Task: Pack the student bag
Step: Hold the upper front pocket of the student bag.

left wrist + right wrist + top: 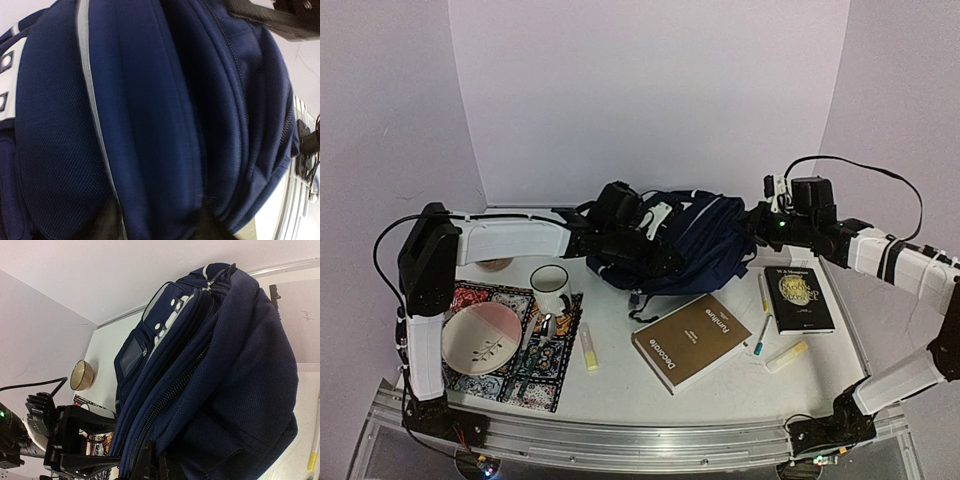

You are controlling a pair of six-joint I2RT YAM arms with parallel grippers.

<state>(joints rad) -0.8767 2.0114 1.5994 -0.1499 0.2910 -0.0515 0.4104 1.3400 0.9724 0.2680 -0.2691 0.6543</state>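
The student bag (705, 240), a dark navy backpack with white trim, lies on its side at the back middle of the table. My left gripper (655, 248) presses into its left side. In the left wrist view navy fabric (150, 115) fills the frame, and a thick fold runs down between my two dark fingers (102, 227), which sit against it. My right gripper (752, 228) is at the bag's right end. Its fingers (150, 465) are shut at the edge of the black zip (170, 395), with bag cloth pinched there.
A brown book (690, 340) lies in front of the bag and a black book (798, 298) to the right. Pens (763, 292) and yellow highlighters (786, 356) (588, 350) lie around them. At the left are a mug (549, 285), a plate (480, 338), a patterned mat (545, 385) and a bowl (82, 375).
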